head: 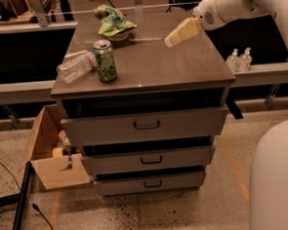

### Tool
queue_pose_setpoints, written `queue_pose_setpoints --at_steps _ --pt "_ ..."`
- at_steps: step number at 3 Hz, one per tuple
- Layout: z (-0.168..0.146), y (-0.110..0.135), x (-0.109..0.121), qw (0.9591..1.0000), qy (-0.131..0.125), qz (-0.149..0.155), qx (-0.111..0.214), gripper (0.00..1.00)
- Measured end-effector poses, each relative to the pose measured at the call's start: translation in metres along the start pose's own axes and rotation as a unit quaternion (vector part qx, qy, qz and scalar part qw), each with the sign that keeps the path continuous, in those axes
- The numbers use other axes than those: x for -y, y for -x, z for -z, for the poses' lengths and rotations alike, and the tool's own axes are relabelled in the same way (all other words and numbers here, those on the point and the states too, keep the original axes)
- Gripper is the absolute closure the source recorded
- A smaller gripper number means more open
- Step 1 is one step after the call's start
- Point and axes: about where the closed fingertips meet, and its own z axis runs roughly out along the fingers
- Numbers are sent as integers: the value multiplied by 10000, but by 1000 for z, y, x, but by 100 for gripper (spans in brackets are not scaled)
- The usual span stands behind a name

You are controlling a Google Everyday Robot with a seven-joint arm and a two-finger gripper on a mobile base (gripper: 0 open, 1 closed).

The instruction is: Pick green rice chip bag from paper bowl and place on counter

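crumpled light-green foil chip bag (pixel 113 22), yellow-white patches; green cylindrical drink can (pixel 104 61); grey-brown flat bench (pixel 170 66); cream-yellow claw (pixel 171 40) above its right rear

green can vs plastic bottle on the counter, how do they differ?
The can stands upright; the bottle lies on its side. The can is green and opaque; the bottle is clear. Both sit next to each other at the front left of the counter. The pincer hangs above the counter's right side, away from both.
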Motion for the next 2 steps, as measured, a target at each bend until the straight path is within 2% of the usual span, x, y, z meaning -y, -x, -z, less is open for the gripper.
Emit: queue_pose_setpoints --at_steps 1,2 --pt "0 -1 0 10000 -5 7 -11 0" --pt "-17 5 10 9995 -140 -89 286 0"
